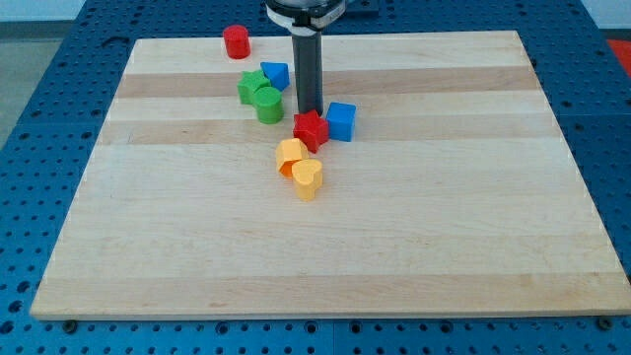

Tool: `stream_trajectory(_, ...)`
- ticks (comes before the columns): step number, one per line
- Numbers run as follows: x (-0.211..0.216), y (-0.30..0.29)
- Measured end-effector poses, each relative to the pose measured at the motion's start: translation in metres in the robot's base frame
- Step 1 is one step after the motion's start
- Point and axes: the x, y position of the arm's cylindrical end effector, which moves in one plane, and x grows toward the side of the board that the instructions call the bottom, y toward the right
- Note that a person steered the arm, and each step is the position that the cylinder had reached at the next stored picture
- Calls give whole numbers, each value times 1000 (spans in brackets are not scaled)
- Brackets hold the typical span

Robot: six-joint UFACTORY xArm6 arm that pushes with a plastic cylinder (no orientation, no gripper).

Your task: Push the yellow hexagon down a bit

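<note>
The tip (309, 110) is seen planted on the board, holding nothing, just far of the red star (310, 129) and apparently touching none of the blocks. The blue cube (341, 120) sits to its right; the green pieces (260, 96) and a small blue block (275, 74) lie left. The yellow hexagon (291, 154) is found nearer and slightly left, beyond the star, with the yellow heart (309, 178) touching its near side. A way round the star would likely be needed first.
</note>
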Motion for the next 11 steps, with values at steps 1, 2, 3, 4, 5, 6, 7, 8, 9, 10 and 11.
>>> stream_trajectory(1,16,15)
stream_trajectory(2,44,19)
stream_trajectory(3,78,21)
stream_trajectory(4,85,21)
stream_trajectory(5,66,21)
stream_trajectory(6,52,16)
stream_trajectory(7,52,-21)
stream_trajectory(8,62,-52)
stream_trajectory(9,84,-54)
stream_trajectory(10,92,-54)
stream_trajectory(11,38,-54)
